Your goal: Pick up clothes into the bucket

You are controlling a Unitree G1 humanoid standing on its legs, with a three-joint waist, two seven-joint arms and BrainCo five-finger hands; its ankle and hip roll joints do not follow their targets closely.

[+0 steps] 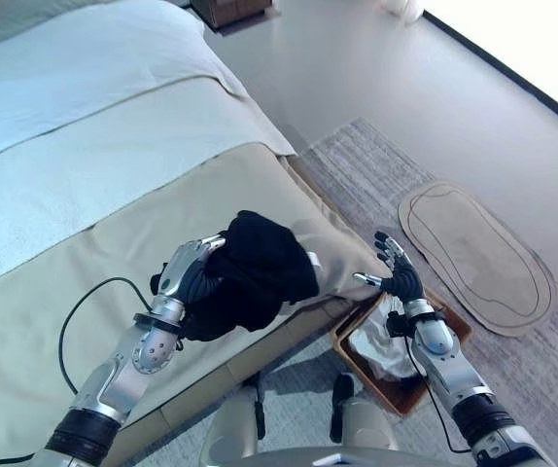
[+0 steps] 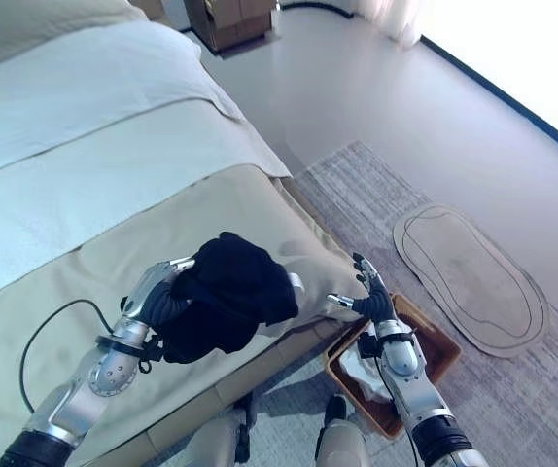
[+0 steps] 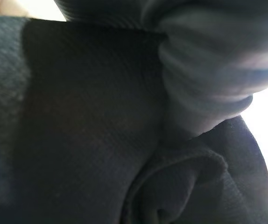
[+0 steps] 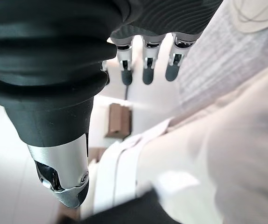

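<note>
A black garment is bunched up above the bed's near corner, and my left hand is shut on it from the left. In the left wrist view the black cloth presses right up against the hand. The bucket is a brown rectangular basket on the floor by the bed's corner, with a white piece of clothing lying in it. My right hand hovers over the basket's far end, fingers straight and spread, holding nothing.
The bed has a beige cover and a white sheet further back. A grey rug lies beside it with a flat beige oval mat on top. Brown furniture stands at the far wall.
</note>
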